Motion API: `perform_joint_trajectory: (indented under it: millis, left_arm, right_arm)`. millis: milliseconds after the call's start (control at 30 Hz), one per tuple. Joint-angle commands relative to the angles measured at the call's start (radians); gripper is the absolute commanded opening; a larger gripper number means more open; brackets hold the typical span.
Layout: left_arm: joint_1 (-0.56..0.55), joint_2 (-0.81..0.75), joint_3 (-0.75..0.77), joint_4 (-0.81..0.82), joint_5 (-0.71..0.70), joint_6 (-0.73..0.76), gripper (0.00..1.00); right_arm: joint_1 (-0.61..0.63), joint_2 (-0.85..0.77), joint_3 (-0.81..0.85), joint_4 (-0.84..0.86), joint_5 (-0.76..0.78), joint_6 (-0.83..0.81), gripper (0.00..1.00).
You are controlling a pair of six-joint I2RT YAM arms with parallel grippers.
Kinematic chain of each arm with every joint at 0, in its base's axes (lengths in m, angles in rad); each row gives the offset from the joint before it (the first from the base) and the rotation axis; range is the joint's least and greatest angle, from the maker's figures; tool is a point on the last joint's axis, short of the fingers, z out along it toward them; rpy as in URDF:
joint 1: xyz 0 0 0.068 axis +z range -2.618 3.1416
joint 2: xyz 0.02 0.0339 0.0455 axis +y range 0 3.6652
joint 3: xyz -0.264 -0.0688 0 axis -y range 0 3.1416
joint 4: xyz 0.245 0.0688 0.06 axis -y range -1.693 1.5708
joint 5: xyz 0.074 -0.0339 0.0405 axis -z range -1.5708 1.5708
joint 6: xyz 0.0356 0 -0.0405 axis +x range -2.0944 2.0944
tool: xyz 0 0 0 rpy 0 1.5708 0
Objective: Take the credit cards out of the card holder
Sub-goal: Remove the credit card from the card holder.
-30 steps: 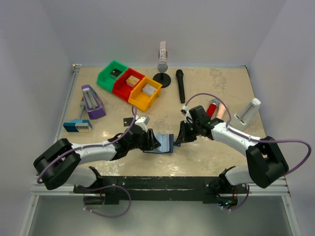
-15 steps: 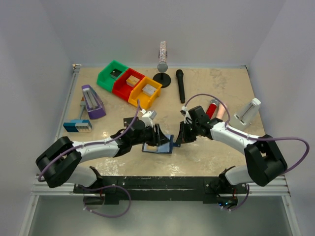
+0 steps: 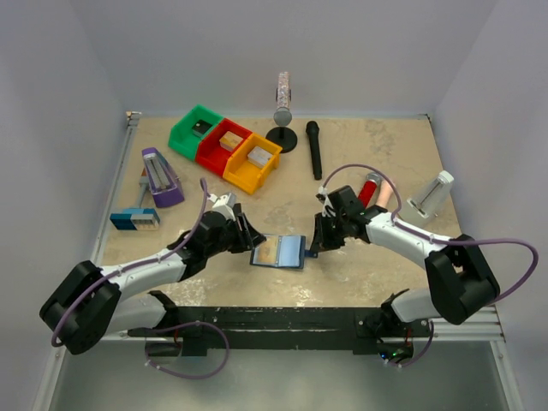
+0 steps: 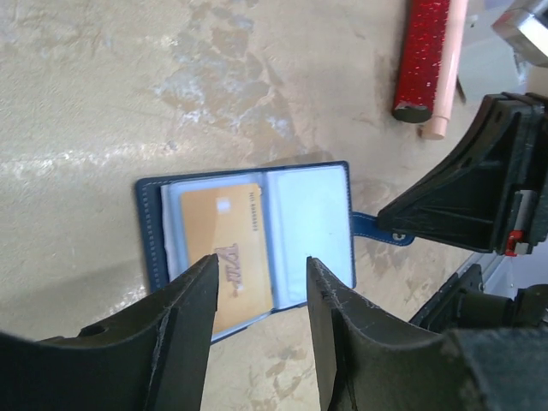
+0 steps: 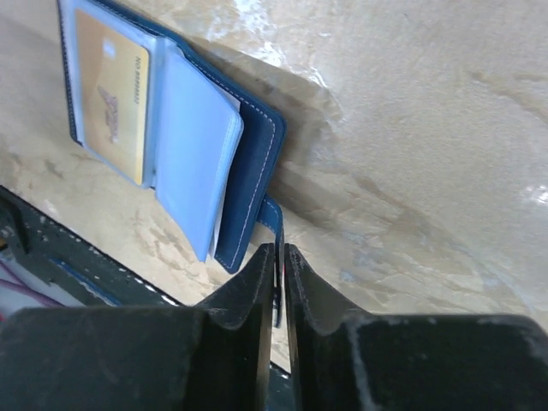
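Card holder point(image 3: 280, 252) lies open on the tabletop point(image 3: 368, 145), toward the near edge, between the two arms, inner faces up.

Change over the last second: the left claw point(image 4: 259, 270) was down on the holder with one flap half raised; that flap is now laid over, and the left arm has drawn back to its own side. Left claw hovers just above the open holder; fingers apart, nothing between them.

Tan-gold card point(image 4: 224, 257) shows in one inner pocket, fully seated in its sleeve; the other pocket point(image 4: 304, 227) reads pale blue-grey, contents cannot be told; no other card shows in any view.

Right claw point(image 5: 275, 257) has held its place; fingers pressed together on the snap tab point(image 5: 271, 218) at the holder's far-right edge, holding that side slightly off the tabletop.

Reading: the opening step looks finished; extraction not begun, no card out yet. Likely next: left claw comes down on the tan-gold card and slides it free after the right claw opens and lets go of the tab.

Risks: card sits flush, little edge to catch; which way the sleeve opens cannot be told; the holder may drag or fold if the tab slips.
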Motion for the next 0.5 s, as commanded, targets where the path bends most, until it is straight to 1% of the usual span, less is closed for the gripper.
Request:
perform_joint_trajectory:
  millis: [0,67,100,200,267,333,400,467]
  left_arm:
    - [0.005,0.009,-0.013,0.009,-0.028,-0.014,0.49]
    - [0.005,0.006,-0.013,0.009,-0.036,-0.013,0.49]
    - [0.005,0.001,-0.015,0.007,-0.039,-0.011,0.49]
    - [0.005,-0.011,-0.018,0.004,-0.041,-0.007,0.49]
    - [0.005,-0.019,-0.020,0.003,-0.044,-0.007,0.49]
    - [0.005,-0.028,-0.023,0.001,-0.044,-0.007,0.49]
    - [0.003,-0.031,-0.021,0.003,-0.042,-0.007,0.49]
    - [0.005,-0.027,-0.023,0.010,-0.036,-0.008,0.49]
  right_arm:
    - [-0.006,-0.030,0.031,-0.054,0.091,-0.018,0.23]
    - [-0.008,-0.057,0.037,-0.081,0.128,-0.027,0.38]
    - [-0.006,-0.070,0.042,-0.094,0.137,-0.029,0.43]
    - [-0.006,-0.105,0.077,-0.153,0.188,-0.044,0.50]
    - [-0.008,-0.139,0.098,-0.181,0.215,-0.049,0.52]
    - [-0.003,-0.182,0.114,-0.192,0.205,-0.050,0.52]
    - [0.003,-0.235,0.117,-0.166,0.165,-0.050,0.52]
    - [0.015,-0.275,0.105,-0.096,0.081,-0.046,0.46]
